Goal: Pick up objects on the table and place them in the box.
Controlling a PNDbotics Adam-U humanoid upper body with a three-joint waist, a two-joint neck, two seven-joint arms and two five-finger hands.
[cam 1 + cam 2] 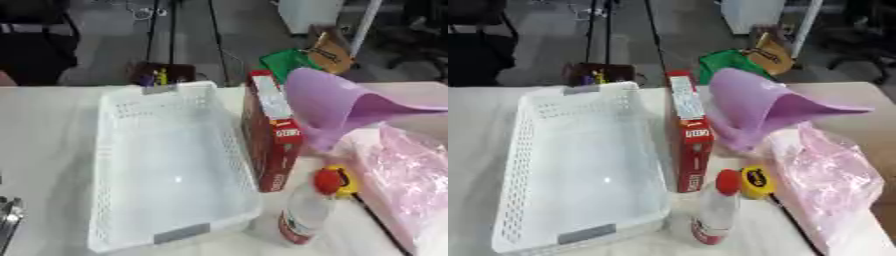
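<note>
A white perforated basket point(109, 165) lies empty on the table's middle left. Against its right wall a red carton point(276, 145) stands upright. To the right of the carton a purple scoop-shaped funnel point(337, 107) rests with its spout pointing right. A crumpled pink plastic bag point(407, 180) lies at the right. In front of the carton stands a clear bottle with a red cap point(306, 212), and a small yellow round thing point(756, 182) is beside the cap. Only a silver edge of my left hand point(9, 217) shows at the lower left corner. My right hand is out of sight.
The white table point(44, 135) extends left of the basket. Past its far edge, on the floor, are a dark box with small coloured items point(162, 75), a green bag point(289, 60) and a brown cardboard piece point(331, 52).
</note>
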